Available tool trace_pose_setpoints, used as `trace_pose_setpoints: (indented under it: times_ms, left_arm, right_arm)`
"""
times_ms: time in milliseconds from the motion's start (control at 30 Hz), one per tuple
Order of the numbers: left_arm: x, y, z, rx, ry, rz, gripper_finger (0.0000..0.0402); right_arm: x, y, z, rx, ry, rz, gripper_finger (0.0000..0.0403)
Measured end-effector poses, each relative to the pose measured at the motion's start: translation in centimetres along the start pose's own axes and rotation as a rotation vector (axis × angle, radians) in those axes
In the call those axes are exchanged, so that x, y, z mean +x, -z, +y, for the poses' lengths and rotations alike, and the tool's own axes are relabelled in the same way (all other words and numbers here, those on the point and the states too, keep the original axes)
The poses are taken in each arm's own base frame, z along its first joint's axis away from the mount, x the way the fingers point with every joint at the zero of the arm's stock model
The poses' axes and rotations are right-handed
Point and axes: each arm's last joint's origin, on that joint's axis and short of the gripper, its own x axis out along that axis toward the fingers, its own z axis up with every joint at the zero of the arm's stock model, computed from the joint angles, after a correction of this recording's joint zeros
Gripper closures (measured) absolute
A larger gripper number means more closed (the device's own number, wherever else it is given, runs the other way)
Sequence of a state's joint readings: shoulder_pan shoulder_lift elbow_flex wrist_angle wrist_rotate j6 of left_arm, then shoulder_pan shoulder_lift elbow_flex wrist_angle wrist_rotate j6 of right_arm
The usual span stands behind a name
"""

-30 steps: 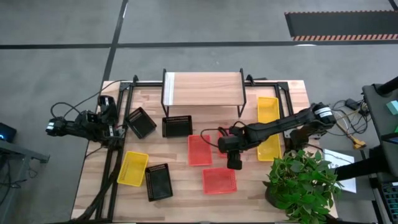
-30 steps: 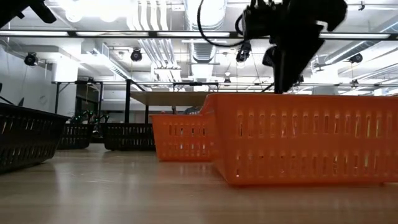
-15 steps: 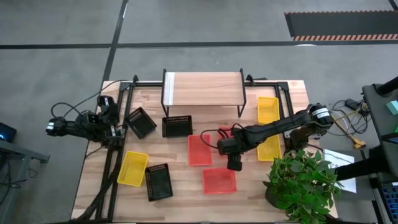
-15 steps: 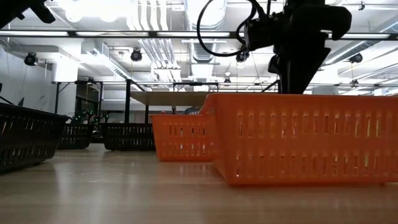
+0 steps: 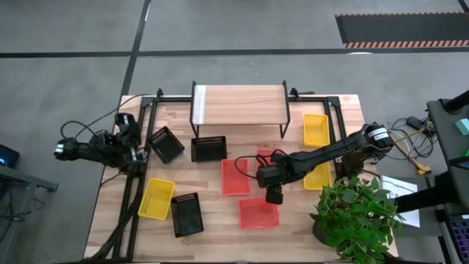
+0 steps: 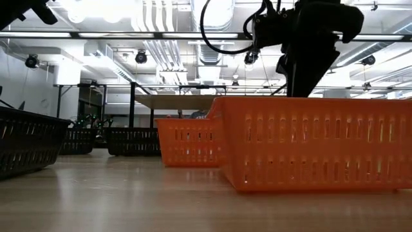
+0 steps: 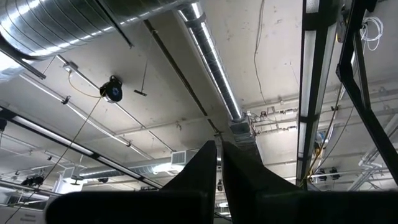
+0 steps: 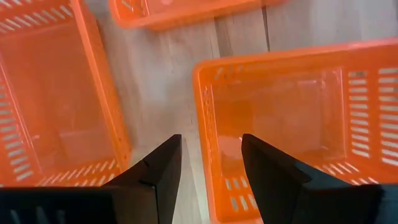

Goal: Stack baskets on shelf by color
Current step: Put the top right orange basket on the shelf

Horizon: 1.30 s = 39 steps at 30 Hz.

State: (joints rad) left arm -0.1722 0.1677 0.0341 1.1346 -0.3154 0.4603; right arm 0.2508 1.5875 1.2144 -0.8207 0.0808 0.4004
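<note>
Since a second ago the right gripper [image 5: 274,196] has slid a little toward the front of the table and now hangs over the front rim of the red-orange basket [image 5: 259,213] under the right arm, fingers spread apart with the basket's wall below the gap, nothing held. A second red-orange basket [image 5: 234,177] lies just beside it on the table [image 5: 220,224], and a third [image 5: 264,158] lies in front of them. The shelf [image 5: 239,103] stands at the table's back edge, its plank top bare. Two yellow baskets [image 5: 316,129] lie in a line at the right, another yellow one [image 5: 156,199] at front left touching a black basket [image 5: 186,214]; two more black baskets [image 5: 165,144] sit in front of the shelf's left end. The left gripper [image 7: 219,180] is parked off the left edge, pointing at the ceiling, fingers pressed together. A potted plant [image 5: 357,216] stands at the front right corner.
</note>
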Motion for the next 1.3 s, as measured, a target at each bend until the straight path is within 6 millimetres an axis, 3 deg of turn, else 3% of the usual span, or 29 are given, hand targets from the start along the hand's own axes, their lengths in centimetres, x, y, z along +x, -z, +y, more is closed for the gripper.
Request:
trace_pose_setpoints:
  times_ms: [333, 567, 967, 1300]
  left_arm:
    - [0.0, 0.0, 0.0, 0.000, 0.000, 0.000, 0.0394]
    - [0.0, 0.0, 0.0, 0.000, 0.000, 0.000, 0.0394]
    - [0.0, 0.0, 0.0, 0.000, 0.000, 0.000, 0.0394]
    - [0.0, 0.0, 0.0, 0.000, 0.000, 0.000, 0.0394]
  right_arm:
    - [2.9, 1.7, -0.4, 0.004, -0.010, -0.018, 0.0243]
    - [3.9, 2.4, -0.6, 0.003, -0.012, -0.021, 0.0254]
    - [3.3, 1.6, -0.3, 0.005, -0.060, -0.047, 0.0386]
    - [1.4, -0.3, 0.4, 0.002, -0.090, -0.116, 0.0390]
